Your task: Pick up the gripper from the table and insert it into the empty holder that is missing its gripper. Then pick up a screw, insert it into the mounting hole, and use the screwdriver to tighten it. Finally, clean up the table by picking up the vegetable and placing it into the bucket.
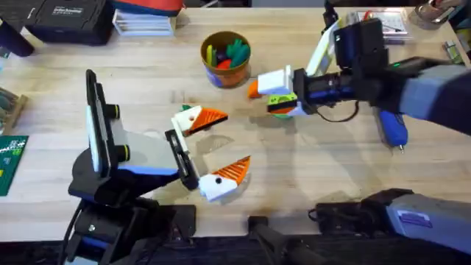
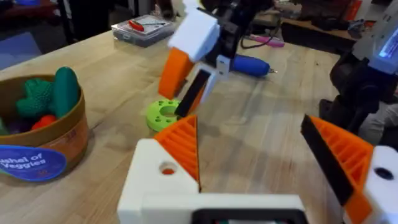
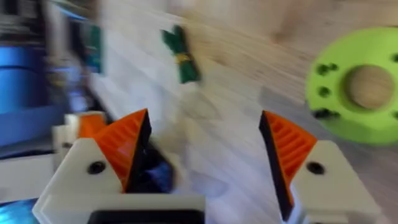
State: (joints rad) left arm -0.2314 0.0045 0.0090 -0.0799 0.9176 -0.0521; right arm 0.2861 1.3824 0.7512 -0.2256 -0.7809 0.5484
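Status: I am holding both grippers, left (image 1: 213, 151) and right (image 3: 202, 155), spread and empty; vegetable (image 3: 180, 55) lying on table (image 1: 309, 177), bucket (image 1: 225, 57) awaiting it.

green disc (image 1: 280, 104), black case (image 1: 65, 20)

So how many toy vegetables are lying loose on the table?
1: the green vegetable lies on the table beside the left end effector; the arms may hide others.
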